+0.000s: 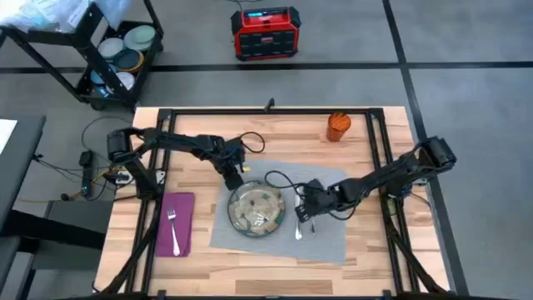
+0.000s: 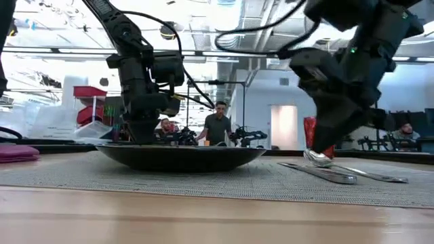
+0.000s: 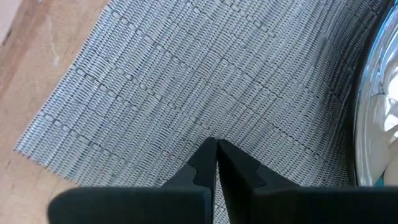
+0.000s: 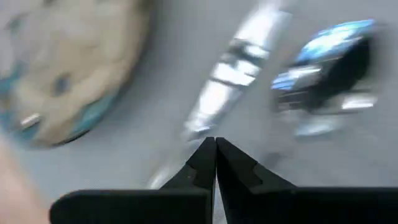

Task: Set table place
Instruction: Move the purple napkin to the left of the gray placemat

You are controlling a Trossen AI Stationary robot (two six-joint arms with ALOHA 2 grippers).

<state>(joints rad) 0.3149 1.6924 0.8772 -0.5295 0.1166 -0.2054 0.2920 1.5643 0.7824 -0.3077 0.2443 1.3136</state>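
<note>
My right gripper (image 1: pixel 305 212) over spoon (image 1: pixel 299 231) and knife (image 1: pixel 291 208), fingers closed, empty; both lie just beside plate (image 1: pixel 257 209) on mat (image 1: pixel 333 242), long axes running away from me. Left gripper (image 1: pixel 232 177) closed, beyond plate.

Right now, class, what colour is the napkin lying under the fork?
Magenta. The napkin shows best in the high view, with the fork lying on it, left of the mat.

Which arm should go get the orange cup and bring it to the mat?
Probably the right. The orange cup stands at the table's far right, on the right arm's side. The right gripper is by the cutlery; the left gripper is across the plate.
</note>
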